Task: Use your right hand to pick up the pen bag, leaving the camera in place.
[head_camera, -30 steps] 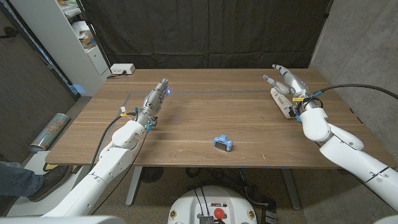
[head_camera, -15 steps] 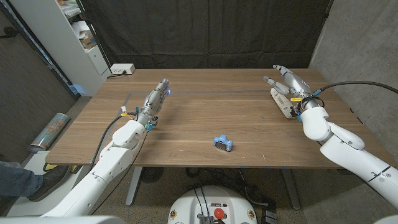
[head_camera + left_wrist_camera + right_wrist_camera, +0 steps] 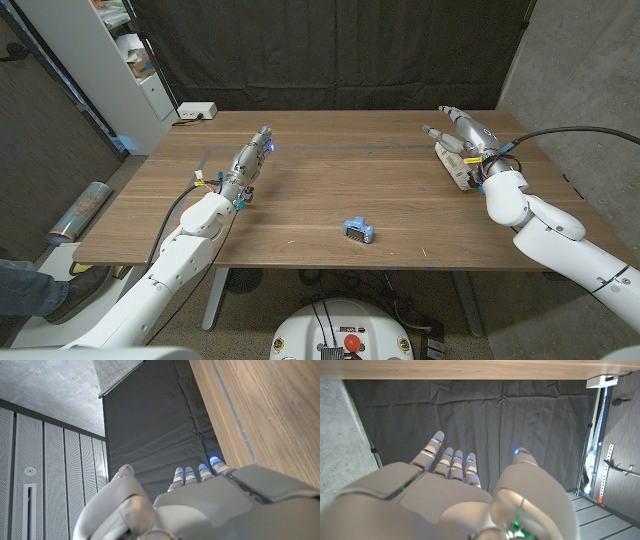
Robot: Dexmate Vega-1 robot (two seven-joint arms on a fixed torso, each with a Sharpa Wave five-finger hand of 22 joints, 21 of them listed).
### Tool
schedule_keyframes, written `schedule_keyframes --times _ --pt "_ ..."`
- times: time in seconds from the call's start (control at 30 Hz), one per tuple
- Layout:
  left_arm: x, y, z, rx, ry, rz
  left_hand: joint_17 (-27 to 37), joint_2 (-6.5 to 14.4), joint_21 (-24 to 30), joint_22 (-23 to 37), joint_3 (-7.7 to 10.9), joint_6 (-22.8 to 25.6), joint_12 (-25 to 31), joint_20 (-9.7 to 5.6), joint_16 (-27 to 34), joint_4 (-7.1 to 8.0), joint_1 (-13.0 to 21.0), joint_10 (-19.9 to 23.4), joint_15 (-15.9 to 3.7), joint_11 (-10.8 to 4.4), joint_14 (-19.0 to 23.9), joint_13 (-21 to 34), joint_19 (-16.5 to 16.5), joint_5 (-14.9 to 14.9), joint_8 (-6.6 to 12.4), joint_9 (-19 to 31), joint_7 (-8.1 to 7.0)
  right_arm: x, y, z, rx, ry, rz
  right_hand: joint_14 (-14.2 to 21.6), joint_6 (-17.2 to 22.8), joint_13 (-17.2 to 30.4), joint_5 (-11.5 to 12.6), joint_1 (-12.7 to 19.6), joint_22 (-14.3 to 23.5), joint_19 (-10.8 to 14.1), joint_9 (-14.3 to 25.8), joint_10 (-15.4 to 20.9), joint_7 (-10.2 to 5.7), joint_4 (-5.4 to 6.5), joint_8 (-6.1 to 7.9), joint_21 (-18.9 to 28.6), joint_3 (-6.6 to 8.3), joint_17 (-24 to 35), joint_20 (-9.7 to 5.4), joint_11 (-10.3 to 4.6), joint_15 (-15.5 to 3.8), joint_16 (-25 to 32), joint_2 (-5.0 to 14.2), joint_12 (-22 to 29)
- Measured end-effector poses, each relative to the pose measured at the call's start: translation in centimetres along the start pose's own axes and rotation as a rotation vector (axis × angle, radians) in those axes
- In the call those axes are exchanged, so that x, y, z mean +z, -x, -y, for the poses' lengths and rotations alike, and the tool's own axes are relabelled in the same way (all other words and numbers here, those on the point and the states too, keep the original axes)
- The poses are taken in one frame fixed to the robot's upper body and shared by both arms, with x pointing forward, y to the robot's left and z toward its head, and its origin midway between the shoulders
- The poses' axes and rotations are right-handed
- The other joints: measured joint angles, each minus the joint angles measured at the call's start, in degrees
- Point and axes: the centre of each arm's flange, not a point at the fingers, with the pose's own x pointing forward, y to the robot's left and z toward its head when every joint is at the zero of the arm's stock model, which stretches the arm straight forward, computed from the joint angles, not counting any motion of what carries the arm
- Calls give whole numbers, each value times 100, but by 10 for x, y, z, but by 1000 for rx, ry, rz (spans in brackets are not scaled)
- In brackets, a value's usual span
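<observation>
The pen bag (image 3: 453, 166), a cream pouch, lies near the table's far right corner. My right hand (image 3: 464, 135) hovers over its far part with fingers spread and thumb out to the side, holding nothing; whether it touches the bag is unclear. In the right wrist view the same hand (image 3: 455, 490) shows fingers apart against the black curtain. The camera (image 3: 358, 231), small and blue, sits near the front middle of the wooden table (image 3: 330, 190). My left hand (image 3: 247, 165) hovers at the far left with fingers stretched straight, empty, and its palm side fills the left wrist view's lower part.
A white box (image 3: 197, 111) with a cable sits at the table's back left corner. A white shelf unit (image 3: 120, 60) stands beyond the left edge. Thin blue tape lines (image 3: 330, 148) cross the far part of the tabletop. A black curtain hangs behind the table.
My right hand has shifted very slightly over the pen bag. The left hand, the camera and the bag stay where they were.
</observation>
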Motion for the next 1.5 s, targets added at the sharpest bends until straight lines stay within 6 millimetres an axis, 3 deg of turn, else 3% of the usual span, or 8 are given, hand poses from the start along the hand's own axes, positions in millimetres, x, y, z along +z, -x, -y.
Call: schedule_keyframes --times 0.73,1.5 --pt "-1 -4 0 -6 7 5 0 0 -44 0 -24 31 0 -1 0 -23 0 0 0 0 0 0 0 0 0 0 31 3 -1 2 23 82 -33 62 0 -1 0 39 0 1 0 2 0 -47 0 -84 -1 1 1 3 61 0 -39 0" --pt "0 -11 3 -18 3 4 0 0 -105 0 -23 31 0 -1 0 -23 0 0 0 0 0 0 1 0 0 0 31 1 -6 2 59 139 -67 82 -20 -1 0 70 0 20 30 52 21 -71 0 -146 -25 -27 104 52 124 0 -70 0"
